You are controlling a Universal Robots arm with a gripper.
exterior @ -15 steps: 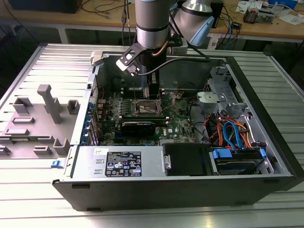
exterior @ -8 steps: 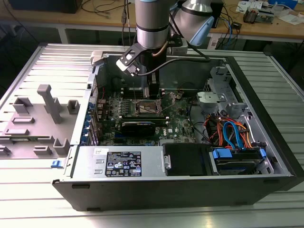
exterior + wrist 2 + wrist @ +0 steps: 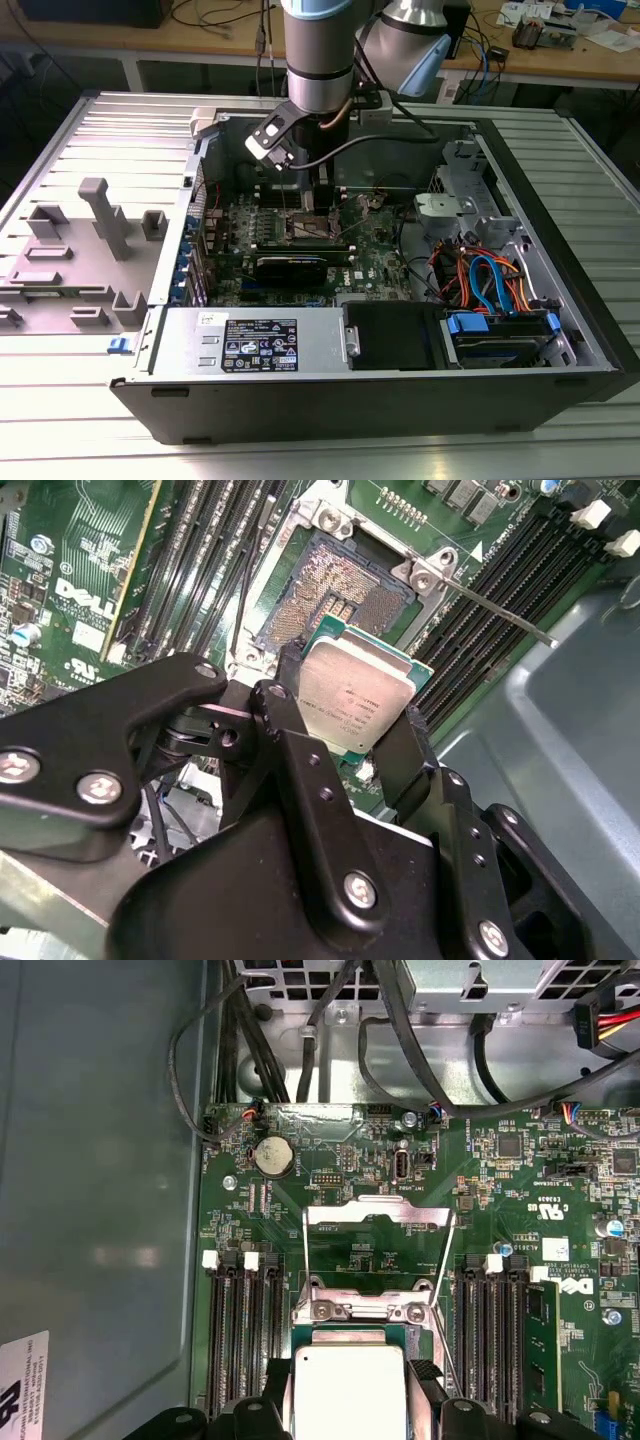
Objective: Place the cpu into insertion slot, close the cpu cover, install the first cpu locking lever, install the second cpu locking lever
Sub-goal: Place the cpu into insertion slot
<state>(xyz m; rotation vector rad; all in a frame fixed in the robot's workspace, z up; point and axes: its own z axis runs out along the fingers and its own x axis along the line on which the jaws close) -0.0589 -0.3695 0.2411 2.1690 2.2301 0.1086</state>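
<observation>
My claw point(image 3: 350, 708) is closed on the cpu point(image 3: 357, 685). Its two black fingers point(image 3: 405, 755) press against opposite edges of the chip, and the silver top faces the camera in both wrist views. I hold the cpu close over the near edge of the insertion slot point(image 3: 330, 588), not seated; the slot's dark pin field lies bare. The cpu cover point(image 3: 378, 1213) stands flipped up beyond the slot in the first wrist view. A thin locking lever point(image 3: 500, 611) sticks out free over the memory slots point(image 3: 525, 568). In the exterior view my arm reaches down at the upper middle of the frame into the open computer case point(image 3: 565, 335). There the claw sits low over the green board point(image 3: 378, 258), to the left of the coloured cables point(image 3: 480, 280).
</observation>
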